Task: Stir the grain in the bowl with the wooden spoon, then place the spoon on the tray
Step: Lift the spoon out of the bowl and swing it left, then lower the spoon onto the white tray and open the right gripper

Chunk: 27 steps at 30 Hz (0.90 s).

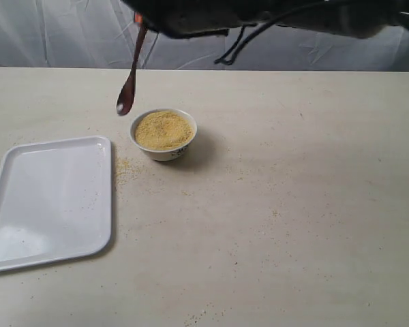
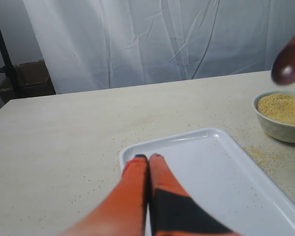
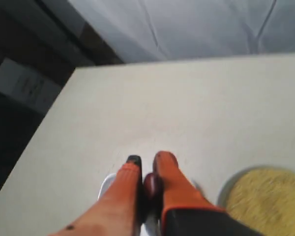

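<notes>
One risk: right jaws clamp the wooden spoon [image 1: 132, 68] by its handle end, upper left; it may swing, missing the tray [image 1: 51, 194]; left jaws closed, empty.

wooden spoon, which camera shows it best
The exterior view: the wooden spoon hangs there nearly whole, handle down to oval end, beside the bowl. The left wrist view catches only its oval end at the frame edge. The right wrist view shows just a dark sliver between the fingers of the right gripper.
</notes>
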Tool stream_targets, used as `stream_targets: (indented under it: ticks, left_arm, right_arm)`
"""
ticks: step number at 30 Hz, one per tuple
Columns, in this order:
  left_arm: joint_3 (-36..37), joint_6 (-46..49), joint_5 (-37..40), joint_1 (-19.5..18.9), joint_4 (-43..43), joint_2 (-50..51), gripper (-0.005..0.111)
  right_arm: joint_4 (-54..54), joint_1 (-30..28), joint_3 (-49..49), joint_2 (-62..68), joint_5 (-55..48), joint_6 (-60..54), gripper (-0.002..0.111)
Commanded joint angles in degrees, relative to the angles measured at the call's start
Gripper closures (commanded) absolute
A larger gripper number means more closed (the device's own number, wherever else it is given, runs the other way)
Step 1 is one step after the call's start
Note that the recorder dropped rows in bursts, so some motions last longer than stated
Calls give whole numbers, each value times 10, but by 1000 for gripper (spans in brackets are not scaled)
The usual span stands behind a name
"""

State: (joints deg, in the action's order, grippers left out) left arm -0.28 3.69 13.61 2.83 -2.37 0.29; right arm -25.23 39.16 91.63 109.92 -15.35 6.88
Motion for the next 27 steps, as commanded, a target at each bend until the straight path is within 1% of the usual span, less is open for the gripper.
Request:
stream_targets:
  ticks: [1,3,5,11,12,14,18,19,21,24,27]
  left_arm:
    - [3,0,1,4,-1,-3,107]
    - [3,0,1,4,-1,-3,107]
    - [3,0,1,4,-1,-3,107]
    - [3,0,1,4,-1,-3,107]
    - [3,0,1,4,-1,-3,107]
    - [3,0,1,4,-1,-3,107]
    - [3,0,1,4,-1,-3,107]
    - [3,0,1,4,-1,-3,107]
    - [3,0,1,4,-1,-3,107]
    - [3,0,1,4,-1,-3,107]
    - [3,0,1,4,-1,-3,107]
  right_arm:
    - [-279,2,108,122,-169,-185,109]
    - [-417,2,153,181,-228,-287,109]
    - [-486,6,191,228,-260,-328,109]
    - [-498,21,269,324,-282,-327,109]
    - [-498,23,273,330,-282,-327,106]
    - [-498,29,275,336,-276,-327,95]
    - [-486,35,275,338,-257,-327,60]
    - [-485,35,275,338,-256,-327,53]
    - [-483,35,275,338,-256,-326,48]
    - [-466,35,275,336,-248,-324,47]
    - [-420,35,275,332,-226,-324,47]
